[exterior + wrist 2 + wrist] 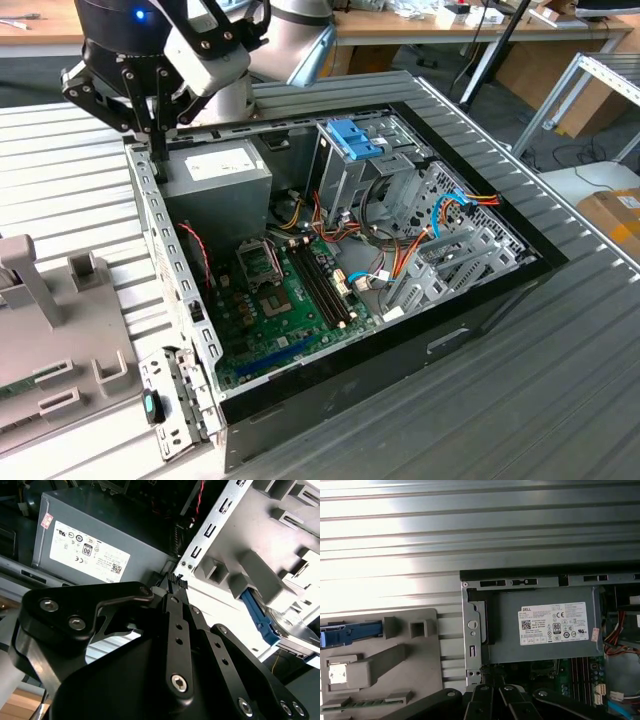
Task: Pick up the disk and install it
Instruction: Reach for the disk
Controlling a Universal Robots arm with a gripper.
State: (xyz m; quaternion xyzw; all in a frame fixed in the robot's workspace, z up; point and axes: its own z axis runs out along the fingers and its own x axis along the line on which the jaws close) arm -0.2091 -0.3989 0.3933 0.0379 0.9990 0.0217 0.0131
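Scanning from the exterior view's left, at nine o'clock I've got the grey fixture [40, 300] sitting on the ribbed table [560, 390], just beside the open computer case [400, 355]. The disk [351, 632] lies in a slot of that fixture, blue rail showing in the first wrist view. In the second wrist view the disk [261, 622] sits past the case's perforated wall, well apart from the fingertips. Moving on to eleven o'clock in the exterior view, the gripper [157, 150] hangs tips-down over that side wall, and whether it touches the metal I cannot tell. In the second wrist view the gripper [176, 580] is clenched, pads pressed together with nothing between them. Just beside it, toward twelve o'clock, is the grey power-supply box [215, 180] with its white label up. Below that, at the centre, lies the motherboard [280, 300]. At one o'clock the blue latch [352, 138] tops the drive cage [345, 185], and toward three o'clock the orange and blue cables [455, 205] run along the far bays.
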